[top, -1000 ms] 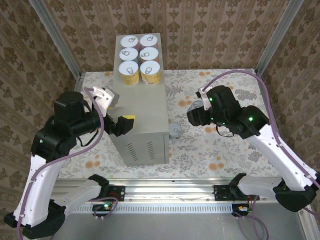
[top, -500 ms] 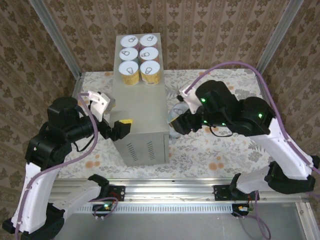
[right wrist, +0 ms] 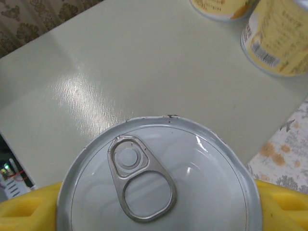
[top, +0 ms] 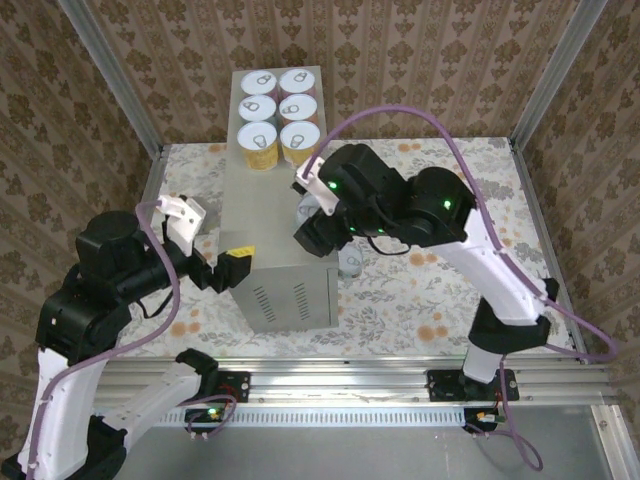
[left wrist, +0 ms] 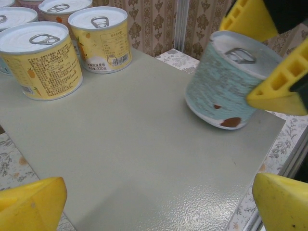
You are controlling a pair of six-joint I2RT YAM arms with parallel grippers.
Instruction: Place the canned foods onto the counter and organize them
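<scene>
A: Where's the can right now?

B: Your right gripper [left wrist: 263, 55] has the teal can [left wrist: 219, 91], fingers clamped on opposite sides of its wall, up near the lid. It's tilted, at the right edge of the counter [left wrist: 134, 144], toward the near right corner. Can't tell if its base rim touches the top yet.

A: How will it handle?

B: My read: rigid metal, won't crush, some weight if full. The label looks smooth, so it could slip or swing in a high pinch. Take the side wall across the diameter, lower if you regrip, and stay off the pull tab [right wrist: 139, 185]. Level it before release or it lands on its rim.

A: Anything in the way?

B: Six cans [top: 278, 118] sit two by three at the far end. The nearest yellow can [left wrist: 41, 60] is well apart from yours, with bare top between, so slot in just near of that block. Your left gripper [left wrist: 159, 204] hangs by the near left corner, fingers wide apart, holding nothing. One more can [top: 350, 263] is on the floral floor just beside the counter's right side, partly under your arm.
</scene>
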